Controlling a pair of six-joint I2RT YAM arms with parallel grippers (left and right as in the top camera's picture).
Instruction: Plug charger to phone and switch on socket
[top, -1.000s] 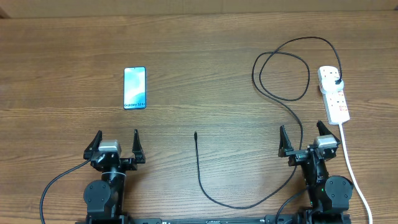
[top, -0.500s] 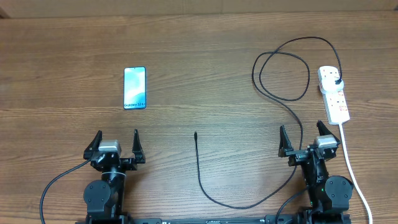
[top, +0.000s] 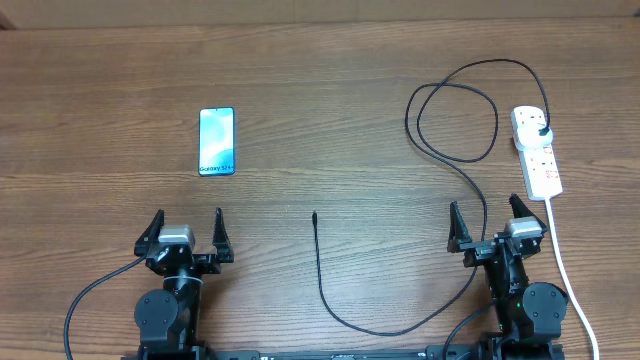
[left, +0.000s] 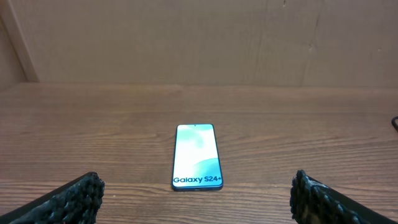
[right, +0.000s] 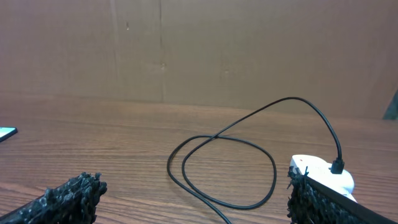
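Observation:
The phone (top: 217, 141) lies flat on the left of the table, its blue-teal screen lit; the left wrist view shows the phone (left: 198, 157) straight ahead with its "Galaxy" end nearest me. The charger's black cable (top: 455, 160) loops at the right, its plug (top: 541, 132) seated in the white socket (top: 536, 150). Its connector tip (top: 314, 215) lies free mid-table. My left gripper (top: 187, 234) stands open below the phone, nothing between its fingers. My right gripper (top: 487, 224) is open too, straddling the cable (right: 224, 171), with the socket (right: 323, 171) beside its right finger.
The socket's thick white cord (top: 568, 275) runs down the right side past my right arm to the front edge. The black cable curves along the front between the two arm bases. A brown wall (left: 199, 37) stands behind the table.

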